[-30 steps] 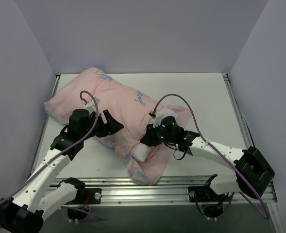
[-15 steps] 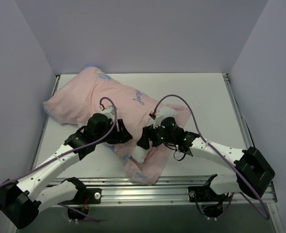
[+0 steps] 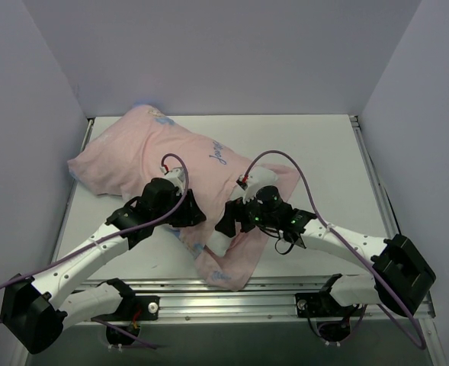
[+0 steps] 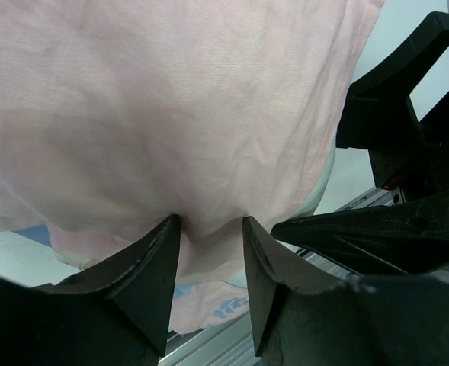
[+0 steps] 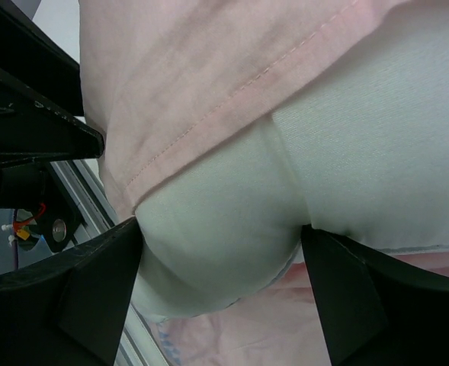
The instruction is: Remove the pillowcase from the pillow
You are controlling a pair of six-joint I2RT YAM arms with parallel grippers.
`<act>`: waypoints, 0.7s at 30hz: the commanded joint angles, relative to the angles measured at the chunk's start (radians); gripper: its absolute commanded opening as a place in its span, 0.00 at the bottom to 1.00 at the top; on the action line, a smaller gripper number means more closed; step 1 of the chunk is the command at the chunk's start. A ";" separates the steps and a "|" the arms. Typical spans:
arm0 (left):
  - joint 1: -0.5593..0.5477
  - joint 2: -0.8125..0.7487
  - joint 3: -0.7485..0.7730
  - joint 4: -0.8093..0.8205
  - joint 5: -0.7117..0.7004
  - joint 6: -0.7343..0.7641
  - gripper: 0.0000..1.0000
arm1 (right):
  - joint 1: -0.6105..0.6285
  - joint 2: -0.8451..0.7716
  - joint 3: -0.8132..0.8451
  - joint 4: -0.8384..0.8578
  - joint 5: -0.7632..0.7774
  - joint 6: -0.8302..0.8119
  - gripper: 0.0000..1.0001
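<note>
The pillow (image 3: 219,244), still mostly inside the pillowcase (image 3: 163,152), lies slantwise on the bench (image 3: 323,160). Its long axis runs from about 10 o'clock at the far left down to about 5 o'clock at the near edge, seen from above. Only the near end shows bare white, where the stitched edge (image 5: 239,97) of the cover has slid back.

Both arms meet at that near end, so neither is clearly nearer. The right pincer (image 5: 220,227) stands spread wide, its fingers on either side of the white bulge, which fills the gap between them. It reaches in from 3 o'clock, and the bare pillow lies straight ahead of it toward 9.

The left pincer (image 4: 209,223) comes in from 8 o'clock and sits on the pink cloth just up-axis from the white end. Its fingers are part-way in, with a ridge of cloth between the tips. Whether they really clamp it, I cannot tell.

The coming pull probably turns on this. The cover must travel along the slant toward 10 o'clock, away from the exposed end, while the right side keeps the pillow from following.
</note>
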 commanded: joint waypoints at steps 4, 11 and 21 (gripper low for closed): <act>-0.007 0.001 0.029 0.036 0.010 0.014 0.35 | 0.007 0.043 -0.004 0.068 -0.028 -0.008 0.74; -0.007 0.014 0.019 0.054 -0.002 0.011 0.03 | 0.007 0.056 -0.014 0.085 -0.044 -0.006 0.37; 0.050 -0.008 0.102 -0.110 -0.212 0.064 0.02 | 0.004 -0.112 0.070 -0.079 0.010 -0.024 0.00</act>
